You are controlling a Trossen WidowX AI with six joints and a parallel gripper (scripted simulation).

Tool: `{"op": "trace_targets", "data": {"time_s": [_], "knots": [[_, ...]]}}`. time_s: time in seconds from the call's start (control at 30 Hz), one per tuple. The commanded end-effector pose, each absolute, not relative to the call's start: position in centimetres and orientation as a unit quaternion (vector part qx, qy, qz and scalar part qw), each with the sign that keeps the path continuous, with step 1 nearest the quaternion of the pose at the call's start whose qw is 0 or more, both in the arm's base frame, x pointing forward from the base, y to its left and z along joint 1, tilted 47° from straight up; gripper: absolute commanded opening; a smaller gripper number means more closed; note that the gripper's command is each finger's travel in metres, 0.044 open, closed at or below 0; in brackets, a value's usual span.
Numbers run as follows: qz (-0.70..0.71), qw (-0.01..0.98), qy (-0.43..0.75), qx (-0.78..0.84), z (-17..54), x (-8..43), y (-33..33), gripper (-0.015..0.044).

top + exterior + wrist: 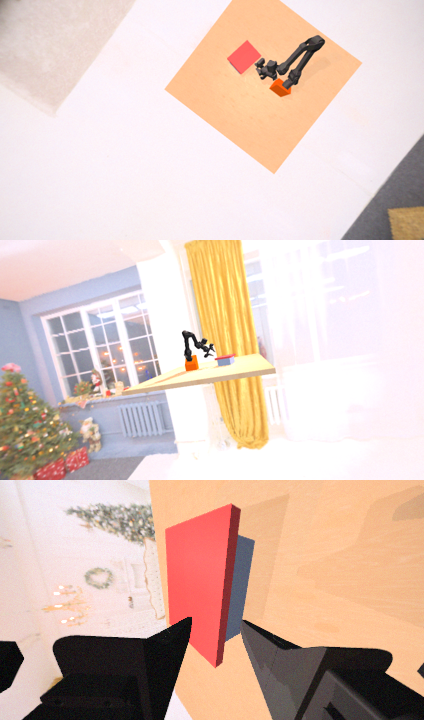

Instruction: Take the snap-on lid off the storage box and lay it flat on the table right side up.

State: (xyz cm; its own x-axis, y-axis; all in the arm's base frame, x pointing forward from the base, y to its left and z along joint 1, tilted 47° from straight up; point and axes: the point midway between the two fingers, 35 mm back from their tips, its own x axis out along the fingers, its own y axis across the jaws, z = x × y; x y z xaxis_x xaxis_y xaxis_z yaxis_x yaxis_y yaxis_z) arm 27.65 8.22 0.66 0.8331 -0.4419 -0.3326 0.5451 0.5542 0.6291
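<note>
The flat red lid (pixel 244 57) (pixel 225 356) (pixel 197 580) sits on top of the blue-grey storage box (pixel 226 361) (pixel 242 582) and overhangs its sides. The box stands on the table. My gripper (pixel 256 67) (pixel 213 353) (pixel 216 622) is open and empty. It is beside the lid's edge facing the arm, with its tips tilted down toward it. In the wrist view one fingertip overlaps the lid's top face and the other lies past the box's side. I see no contact. The lid hides most of the box in the top view.
The arm stands on an orange base block (pixel 279 90) (pixel 191 365), on the same wooden table (pixel 238 118) (pixel 166 386) (pixel 350 520) as the box. The table ends beyond the box's far side. A yellow curtain (pixel 220 299) hangs in the background.
</note>
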Motion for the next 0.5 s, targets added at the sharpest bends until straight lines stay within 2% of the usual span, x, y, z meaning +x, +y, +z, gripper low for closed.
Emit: {"op": "trace_targets", "data": {"time_s": [0.0, 0.47], "knots": [[-0.280, 0.881, 0.070, 0.374, 0.2, 27.5, 7.5, 0.0235], [-0.284, 0.879, 0.075, 0.375, -0.6, 29.0, 6.9, 0.0235]]}}
